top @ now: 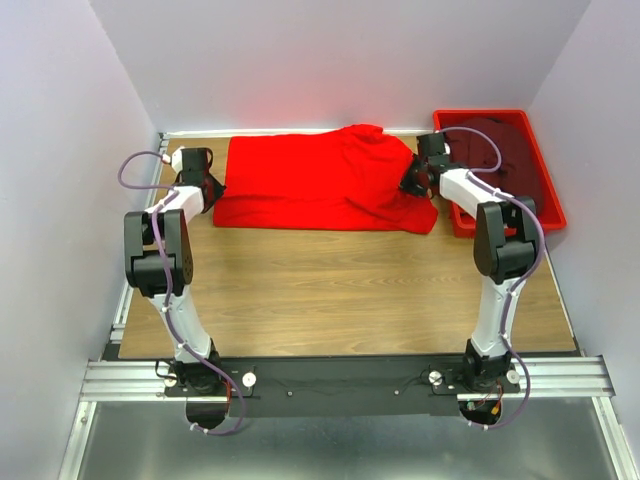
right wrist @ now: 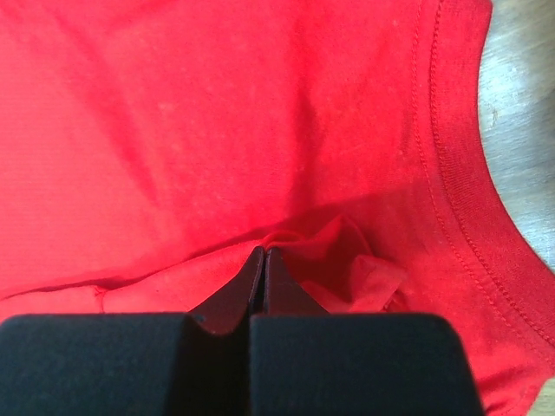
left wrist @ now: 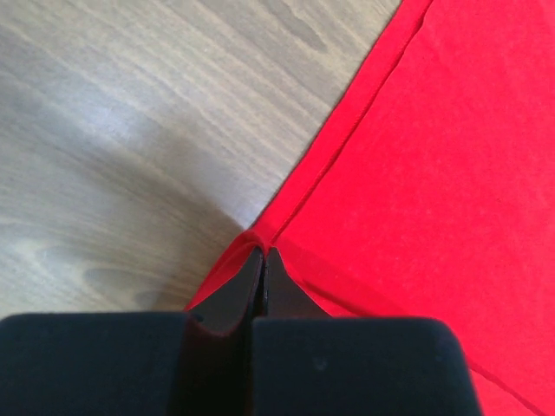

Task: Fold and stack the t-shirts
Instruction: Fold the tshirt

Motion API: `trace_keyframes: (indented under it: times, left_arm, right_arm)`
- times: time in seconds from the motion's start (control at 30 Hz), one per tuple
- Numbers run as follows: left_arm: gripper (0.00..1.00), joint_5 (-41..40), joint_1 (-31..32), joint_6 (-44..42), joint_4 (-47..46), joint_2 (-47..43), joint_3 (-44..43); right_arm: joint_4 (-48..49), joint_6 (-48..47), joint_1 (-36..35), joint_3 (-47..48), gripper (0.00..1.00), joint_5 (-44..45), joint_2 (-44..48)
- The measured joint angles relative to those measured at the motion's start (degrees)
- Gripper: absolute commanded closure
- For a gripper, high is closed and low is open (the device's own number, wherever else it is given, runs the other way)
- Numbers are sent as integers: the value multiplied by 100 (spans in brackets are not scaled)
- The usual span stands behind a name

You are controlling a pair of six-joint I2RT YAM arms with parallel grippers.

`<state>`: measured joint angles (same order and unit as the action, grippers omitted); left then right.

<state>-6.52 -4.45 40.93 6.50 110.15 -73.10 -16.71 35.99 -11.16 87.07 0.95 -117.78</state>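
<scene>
The bright red t-shirt point(top: 320, 185) lies spread on the tabletop point(top: 340, 290) beside the red tray point(top: 550, 195).
Left jaws pinch its hem corner; right jaws pinch bunched cloth on the tray side.

red t-shirt point(top: 320, 182) | spread across far table point(top: 340, 290), rumpled | maroon t-shirt point(top: 510, 165) | in tray point(top: 548, 205)

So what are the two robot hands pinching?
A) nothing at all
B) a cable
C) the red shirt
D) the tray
C: in the wrist views the left gripper and the right gripper are each shut on a bunched bit of the red shirt.
</scene>
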Motion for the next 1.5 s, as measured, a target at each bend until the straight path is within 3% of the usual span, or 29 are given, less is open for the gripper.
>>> trace_keyframes:
  times: [0.03,0.1,0.17,0.2,0.23,0.3,0.37,0.4,0.53,0.8,0.93,1.17,1.4,1.5]
  left_arm:
    - [100,13,0,-7,-4,17,-24]
    - [90,39,0,-35,-44,52,-46]
    - [73,70,-7,-70,-50,59,-48]
    - [53,96,-17,-94,-55,59,-48]
    - [47,103,-28,-105,-70,59,-48]
    - [38,90,-59,-83,-79,52,-48]
    - [34,52,-98,-70,-50,-4,-24]
    - [33,-13,-111,-46,-2,-90,28]
    - [33,-306,-118,153,136,-813,557]
    - [38,-525,9,719,33,-2251,2044]
    - [39,-503,203,977,-7,-2188,2618]
    - [40,-417,308,1335,-529,-1875,2695]
    - [55,-511,308,1521,-920,-1429,2406]
    - [57,-616,308,1530,-920,-1335,2306]
  right_arm:
    - [0,0,0,0,91,-2,-20]
    - [0,-7,2,2,84,-2,-59]
    - [-4,-15,2,22,67,0,-85]
    - [-15,-35,2,59,61,-2,-98]
    - [-28,-46,2,127,49,0,-120]
    - [-37,-144,2,278,39,-4,-144]
    - [-42,-199,2,391,28,-7,-142]
    - [-39,-221,2,450,28,2,-138]
    - [-74,-297,2,424,28,37,35]
    - [13,-179,-94,-1163,40,98,1381]
    - [74,-9,-177,-1998,40,96,1843]
    - [83,170,-197,-2583,41,94,2006]
    - [210,258,-197,-2682,42,92,2004]
    - [251,295,-197,-2697,42,109,2006]
